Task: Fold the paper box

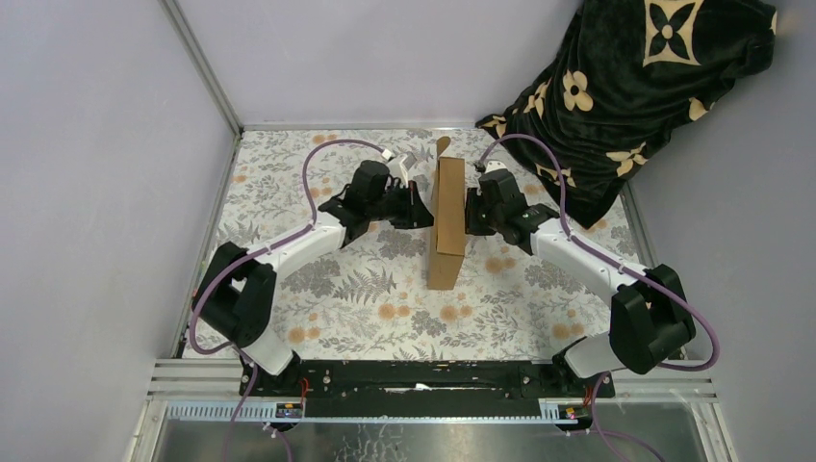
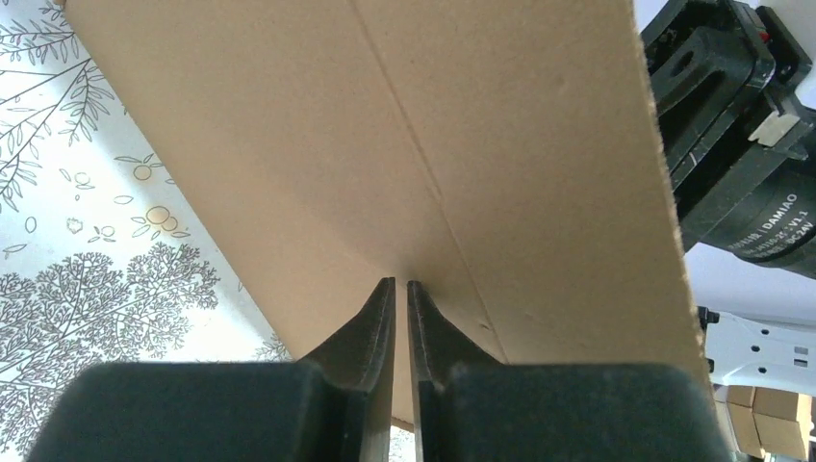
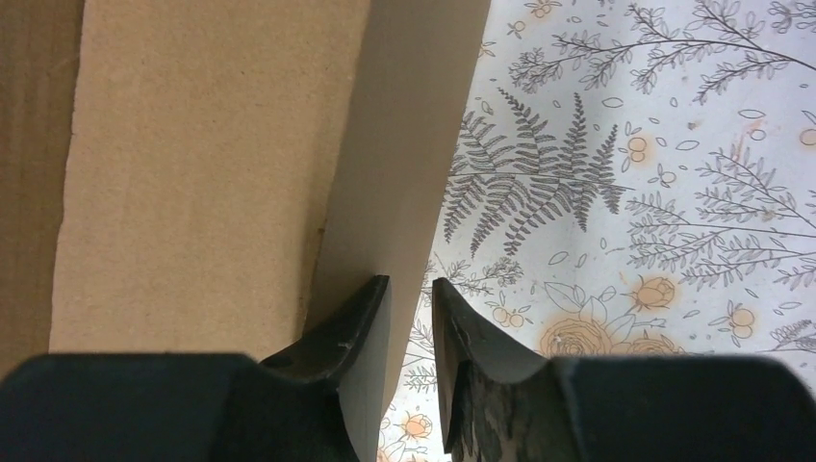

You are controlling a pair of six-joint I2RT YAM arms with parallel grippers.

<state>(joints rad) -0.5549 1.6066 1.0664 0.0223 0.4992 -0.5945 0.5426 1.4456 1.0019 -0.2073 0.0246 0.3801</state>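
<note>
The paper box (image 1: 448, 217) is plain brown cardboard, standing on edge as a narrow upright slab in the middle of the floral table. My left gripper (image 1: 423, 210) is at its left face. In the left wrist view the gripper (image 2: 401, 284) is shut and empty, its tips against a creased cardboard panel (image 2: 433, 125). My right gripper (image 1: 469, 214) is at the box's right face. In the right wrist view it (image 3: 411, 281) stands a narrow gap apart, its left finger (image 3: 351, 322) against a shaded cardboard wall (image 3: 192, 173).
A black blanket with cream flowers (image 1: 625, 87) is heaped at the back right. Grey walls (image 1: 96, 192) close in the table on the left, back and right. A metal rail (image 1: 433, 380) carrying the arm bases runs along the near edge.
</note>
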